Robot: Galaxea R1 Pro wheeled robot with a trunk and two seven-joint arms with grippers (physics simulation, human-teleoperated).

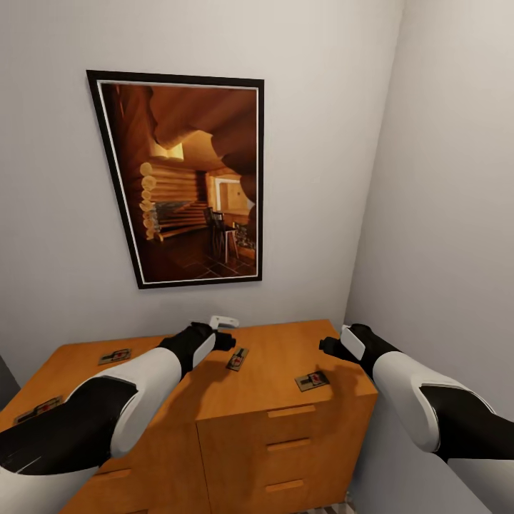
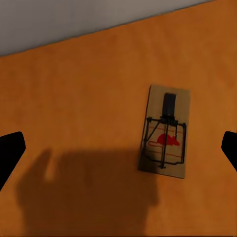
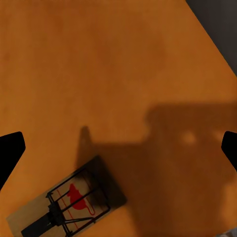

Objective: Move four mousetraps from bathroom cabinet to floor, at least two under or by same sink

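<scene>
a corner of grey walls with a framed picture point(image 1: 189, 182) above the orange cabinet point(image 1: 285, 421). four mousetraps lie on its top. the left gripper point(image 1: 227, 341), jaws apart, hovers just beside the middle mousetrap point(image 1: 238, 358), whose long axis runs at right angles to the line between the jaws. the right gripper point(image 1: 330, 345), jaws also apart, hovers near another mousetrap point(image 1: 312, 380).

**Count of things on and around the cabinet**

Four small flat tan wooden mousetraps with dark wire lie on top: one point(image 1: 115, 355), a second point(image 1: 39, 409), a third point(image 1: 238, 358), a fourth point(image 1: 312, 380). There is one low orange-brown wooden cabinet point(image 1: 285, 457), with three slim bar handles on its right-hand fronts, and one black-framed picture point(image 1: 189, 178).
</scene>
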